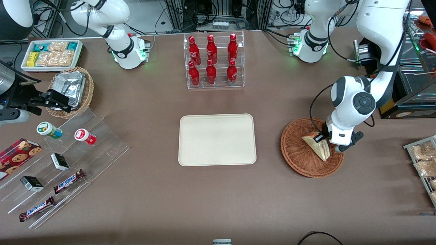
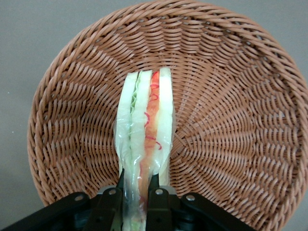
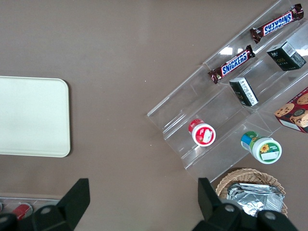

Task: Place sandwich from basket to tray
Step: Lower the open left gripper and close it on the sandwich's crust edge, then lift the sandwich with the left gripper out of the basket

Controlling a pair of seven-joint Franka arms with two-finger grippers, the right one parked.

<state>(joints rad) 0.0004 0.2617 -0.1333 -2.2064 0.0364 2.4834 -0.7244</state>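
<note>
Pincer [image 2: 134, 195] clamped on sandwich [image 2: 144, 130] in basket [image 2: 231, 110], brown table [image 1: 218, 204].

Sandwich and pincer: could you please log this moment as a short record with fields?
sandwich: standing on edge inside the basket, wrapped in clear film
pincer: in the basket, fingers shut on the sandwich's end
basket position: toward the working arm's end of the table
tray: at table centre, nothing on it
task stage: sandwich gripped, not yet out of the basket

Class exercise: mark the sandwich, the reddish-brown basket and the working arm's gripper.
sandwich [image 2: 147, 120]: left wrist view, filling edge.
basket [image 1: 299, 160]: front view, bare woven floor.
gripper [image 2: 135, 192]: left wrist view, between fingertips clamped on the sandwich.
</note>
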